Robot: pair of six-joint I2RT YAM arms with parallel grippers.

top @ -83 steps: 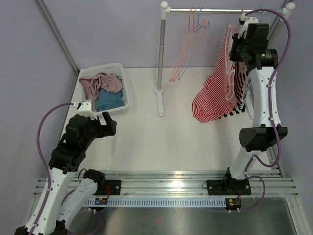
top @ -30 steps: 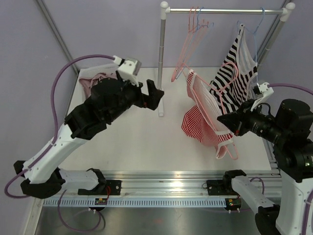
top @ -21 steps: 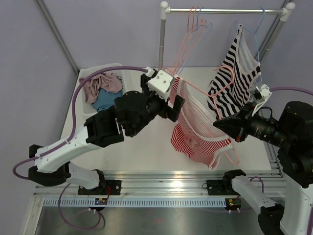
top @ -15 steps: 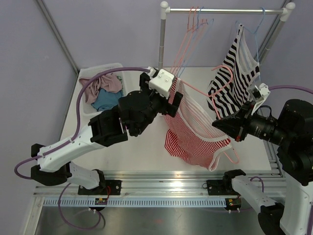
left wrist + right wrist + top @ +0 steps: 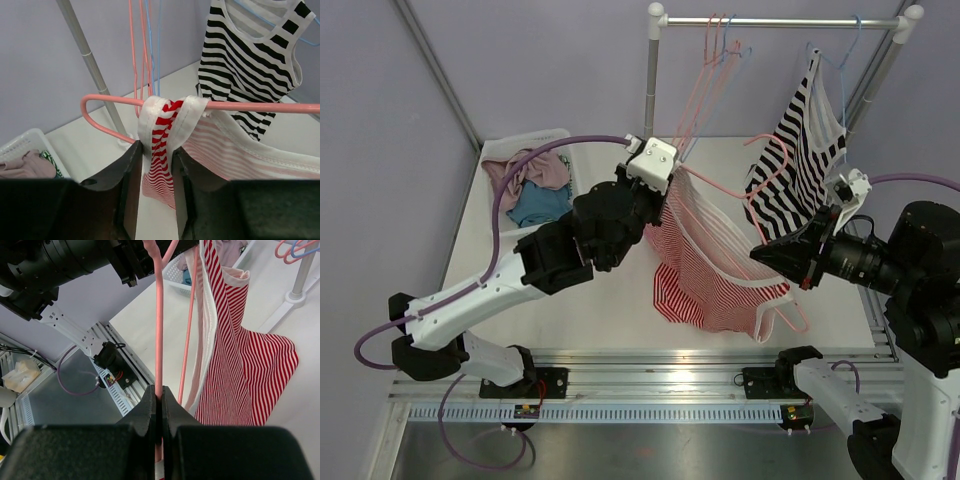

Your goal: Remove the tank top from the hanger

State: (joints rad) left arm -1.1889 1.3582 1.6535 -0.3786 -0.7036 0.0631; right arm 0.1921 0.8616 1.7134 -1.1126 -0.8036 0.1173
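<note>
Pinching the shoulder strap is the step you are on. Your left gripper (image 5: 156, 150) has the bunched strap (image 5: 160, 115) of the red-striped tank top (image 5: 235, 147) between its jaws, with a finger pressed to the cloth on either side, just below where the strap loops over the pink hanger (image 5: 260, 106). Above those jaws the hanger's arm runs crosswise. Its bent end sticks out to their left, so the strap sits close to the tip it must slide off.

Your right gripper (image 5: 160, 397) is clamped tight on a pink wire of the hanger, which rises straight up from between its jaws. The body of the tank top hangs to the right of those jaws and beyond them, in the air between your two arms and away from the rail (image 5: 780, 21).

By my reading the garment is not yet free, because the strap is looped over the hanger. The next move calls for you to hold the right grip steady while the left draws the strap sideways toward the bent end and off it. Pull straight down and the cloth would likely stretch and drag the hanger. Watch the black-and-white top (image 5: 250, 55) beyond the left jaws; it looks near enough to snag.
</note>
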